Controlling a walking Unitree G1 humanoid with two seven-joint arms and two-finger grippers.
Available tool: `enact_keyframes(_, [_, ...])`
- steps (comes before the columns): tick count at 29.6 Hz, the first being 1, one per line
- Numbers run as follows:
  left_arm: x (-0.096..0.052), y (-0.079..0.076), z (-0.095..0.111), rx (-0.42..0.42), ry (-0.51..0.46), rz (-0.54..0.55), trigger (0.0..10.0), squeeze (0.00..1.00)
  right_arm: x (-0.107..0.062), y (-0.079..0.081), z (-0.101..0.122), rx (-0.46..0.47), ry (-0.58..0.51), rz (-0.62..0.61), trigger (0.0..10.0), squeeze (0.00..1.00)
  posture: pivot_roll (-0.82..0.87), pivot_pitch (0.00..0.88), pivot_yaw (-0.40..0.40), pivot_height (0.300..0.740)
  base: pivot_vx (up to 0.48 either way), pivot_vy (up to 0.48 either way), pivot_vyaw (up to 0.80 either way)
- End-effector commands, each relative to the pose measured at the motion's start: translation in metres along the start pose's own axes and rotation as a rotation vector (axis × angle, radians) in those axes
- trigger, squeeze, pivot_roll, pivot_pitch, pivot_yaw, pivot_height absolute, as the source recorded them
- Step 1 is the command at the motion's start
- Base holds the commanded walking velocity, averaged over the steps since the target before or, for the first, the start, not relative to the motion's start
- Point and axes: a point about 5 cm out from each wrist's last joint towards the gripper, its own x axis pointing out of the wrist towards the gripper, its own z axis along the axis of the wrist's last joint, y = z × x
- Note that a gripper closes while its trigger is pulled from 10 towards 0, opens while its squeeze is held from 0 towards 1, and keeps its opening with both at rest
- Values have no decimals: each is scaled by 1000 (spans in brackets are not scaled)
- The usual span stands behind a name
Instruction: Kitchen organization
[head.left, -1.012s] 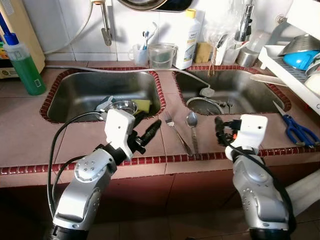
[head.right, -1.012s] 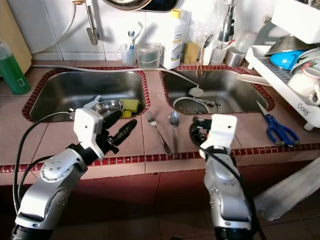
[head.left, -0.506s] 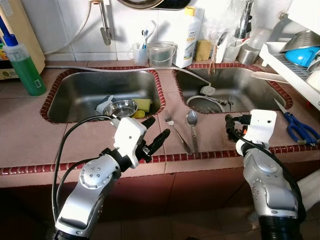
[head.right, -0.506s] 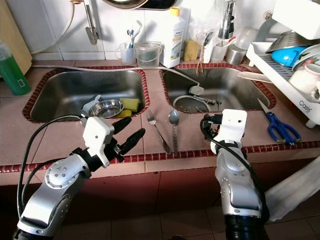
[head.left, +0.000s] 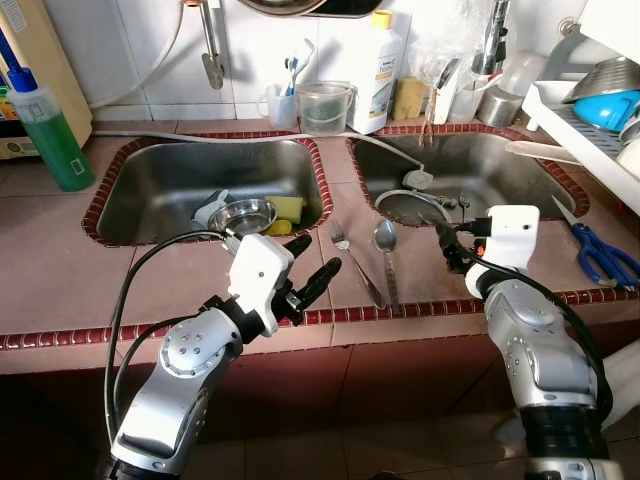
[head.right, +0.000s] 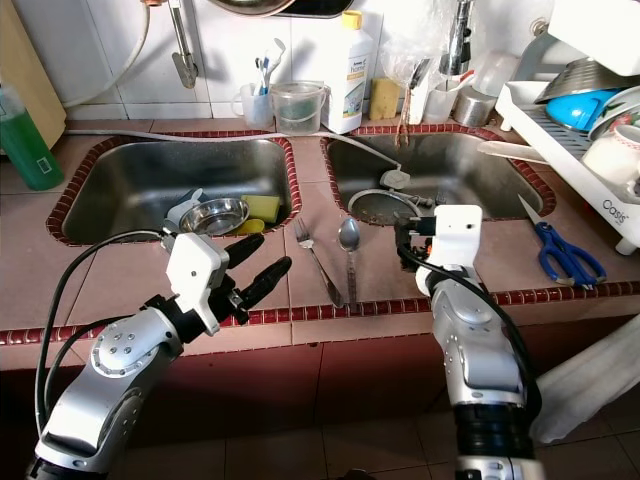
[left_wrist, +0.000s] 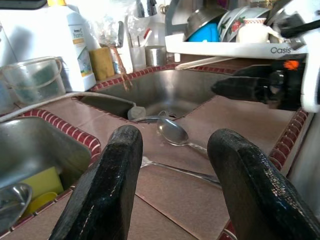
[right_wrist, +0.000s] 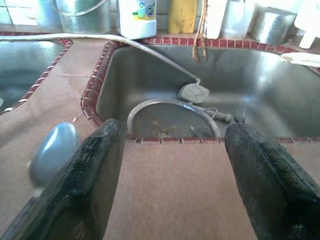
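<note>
Right gripper (head.left: 450, 250) had moved nearer the spoon (head.left: 385, 240), fingers wide; left gripper (head.left: 315, 272) waited, also wide. Beside the fork (head.left: 350, 258), this spoon looked light, stiff, slippery; best gripped at its handle.

On the counter strip (head.left: 400, 270) between the two sinks lie a fork (head.left: 352, 262) and, just right of it, a spoon (head.left: 386, 250).

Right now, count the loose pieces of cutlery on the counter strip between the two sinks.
2: a silver metal fork on the left, a silver metal spoon beside it on the right. Another small fork lies inside the right sink; more may be hidden.
</note>
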Motion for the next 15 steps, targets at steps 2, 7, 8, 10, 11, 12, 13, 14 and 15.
enact_keyframes(2, [0,-3,2,5,-4,-16,10000,0,5,1,4,-11,-12,23,10000,0,-94,51,-11,703,0,0,0])
enact_keyframes(7, [0,-3,2,-1,-5,-13,10000,0,13,4,2,-15,-10,53,10000,0,-91,48,-13,703,0,0,0])
enact_keyframes(8, [0,-3,2,-6,-6,-11,10000,0,15,4,1,-16,-10,53,10000,0,-88,48,-15,703,0,0,0])
enact_keyframes(10, [0,-3,2,-7,-7,-10,10000,0,17,5,1,-13,-9,51,10000,0,-86,47,-17,703,0,0,0])
enact_keyframes(11, [0,-3,2,-7,-7,-10,10000,0,17,5,1,-13,-9,51,10000,0,-86,47,-17,703,0,0,0])
enact_keyframes(12, [0,-3,2,-9,-7,-10,10000,0,18,6,0,-7,-7,51,10000,0,-87,46,-17,703,0,0,0])
enact_keyframes(13, [0,-3,2,-11,-7,-10,10000,0,20,9,0,2,-7,48,10000,0,-86,45,-17,703,0,0,0])
enact_keyframes(14, [0,-3,2,-11,-7,-10,10000,0,21,10,0,1,-9,46,10000,0,-86,45,-17,703,0,0,0])
enact_keyframes(15, [-1,-4,2,-11,-7,-11,10000,0,21,11,-1,-1,-12,38,10000,0,-84,45,-18,703,0,0,0])
